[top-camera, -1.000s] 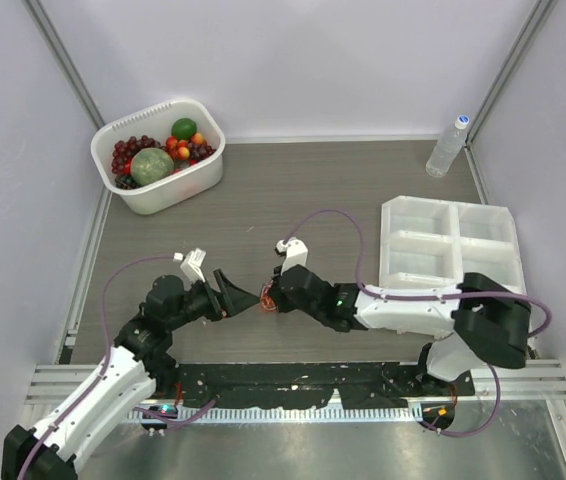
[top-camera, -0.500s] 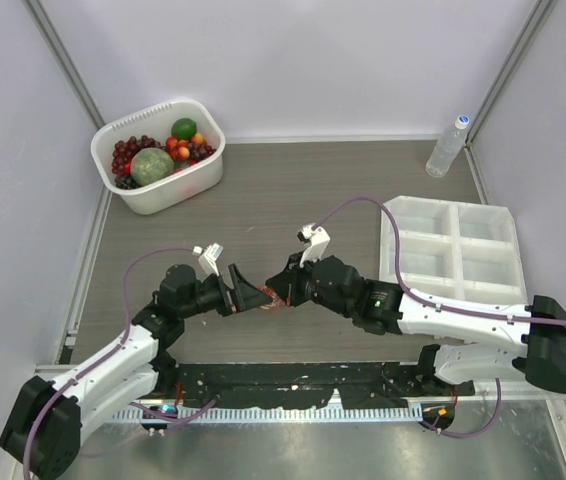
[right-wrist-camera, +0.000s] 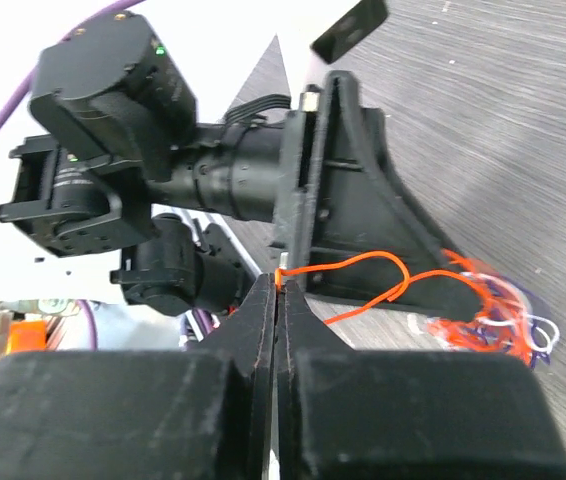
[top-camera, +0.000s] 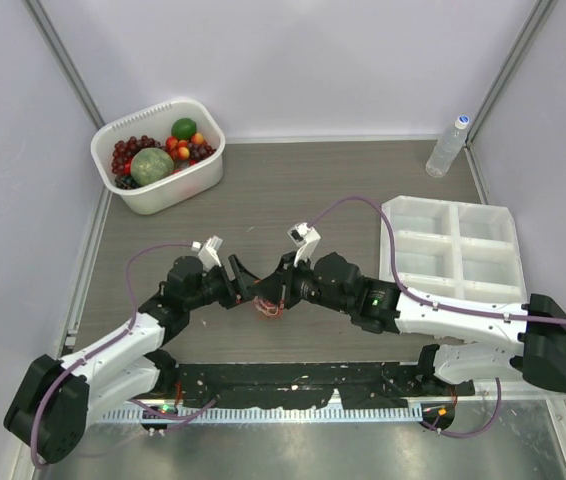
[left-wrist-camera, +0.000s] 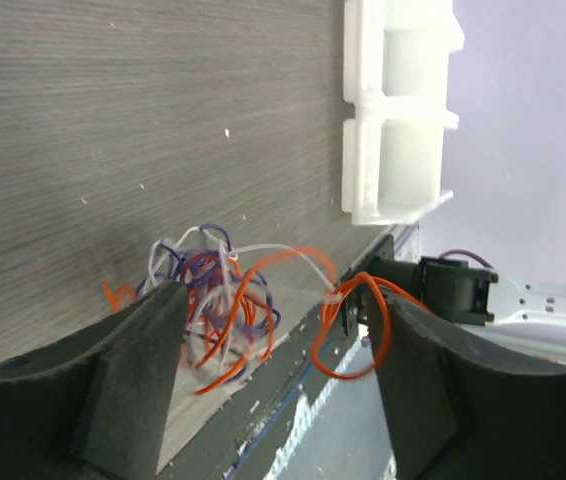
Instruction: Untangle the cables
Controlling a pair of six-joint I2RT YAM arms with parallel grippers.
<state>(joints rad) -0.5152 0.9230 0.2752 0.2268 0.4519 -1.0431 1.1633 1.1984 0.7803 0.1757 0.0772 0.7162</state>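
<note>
The cables point(top-camera: 268, 308) are a small tangle of orange, purple and white wires low between my two grippers at the table's middle front. My left gripper point(top-camera: 246, 283) is open; in the left wrist view point(left-wrist-camera: 283, 300) the tangle point(left-wrist-camera: 213, 300) hangs between its wide-apart fingers, just above the table. My right gripper point(top-camera: 281, 290) is shut on the end of an orange wire point(right-wrist-camera: 363, 265) that loops back to the tangle point(right-wrist-camera: 493, 320). The right wrist view shows its fingers point(right-wrist-camera: 279, 280) pressed together on that end. The orange loop point(left-wrist-camera: 363, 330) sits beside my left gripper's right finger.
A white basket point(top-camera: 208, 165) of fruit stands at the back left. A plastic bottle point(top-camera: 446, 145) stands at the back right. A white compartment tray point(top-camera: 448, 232) lies on the right, also in the left wrist view point(left-wrist-camera: 393, 110). A black rail point(top-camera: 293, 380) runs along the near edge.
The left gripper has moved right and slightly away from the bases, and the right gripper has risen. The tangle now hangs lower between them, with an orange strand pulled out.
</note>
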